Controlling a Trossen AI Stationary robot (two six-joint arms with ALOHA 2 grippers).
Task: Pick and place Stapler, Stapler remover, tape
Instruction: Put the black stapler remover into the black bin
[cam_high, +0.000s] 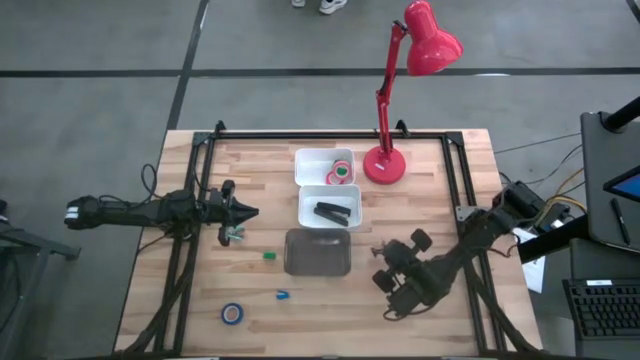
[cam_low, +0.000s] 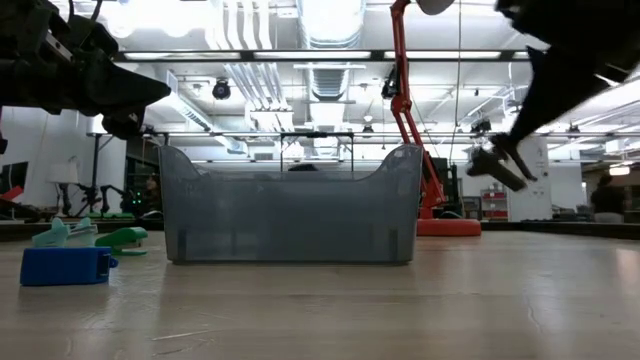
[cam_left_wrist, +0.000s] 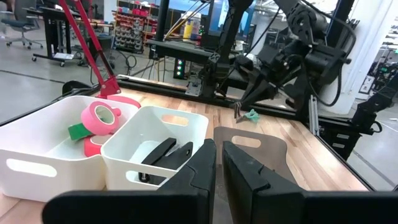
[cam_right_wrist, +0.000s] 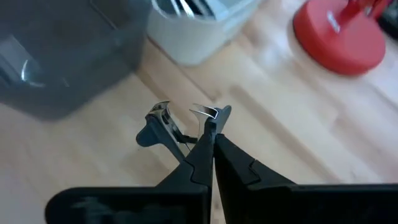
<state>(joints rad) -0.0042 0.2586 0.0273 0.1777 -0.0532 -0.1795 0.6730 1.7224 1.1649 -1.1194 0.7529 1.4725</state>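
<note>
My right gripper (cam_right_wrist: 210, 138) is shut on a pale teal staple remover (cam_right_wrist: 163, 123) with metal claws, held in the air right of the grey bin (cam_high: 318, 252); the left wrist view shows the remover (cam_left_wrist: 250, 116) too. The black stapler (cam_high: 333, 212) lies in the middle white bin (cam_high: 306, 196). Pink and green tape rolls (cam_high: 340, 172) lie in the far white bin, and a blue tape roll (cam_high: 232, 313) lies flat on the table near the front. My left gripper (cam_high: 248, 212) waits shut at the table's left, pointing level toward the bins. My right gripper pinches one arm of the staple remover (cam_right_wrist: 213, 119) between its two fingertips, just behind that arm's metal claw. The fingers slant down toward the table. The remover's other arm (cam_right_wrist: 155, 121) sticks out to the side, and the whole remover hangs clear of the table.
More staple removers lie on the left half of the table: a green one (cam_high: 268, 256), a blue one (cam_high: 282, 295) and a pale one (cam_high: 235, 235) beneath my left gripper. A red desk lamp (cam_high: 385, 165) stands at the back, right of the white bins.
</note>
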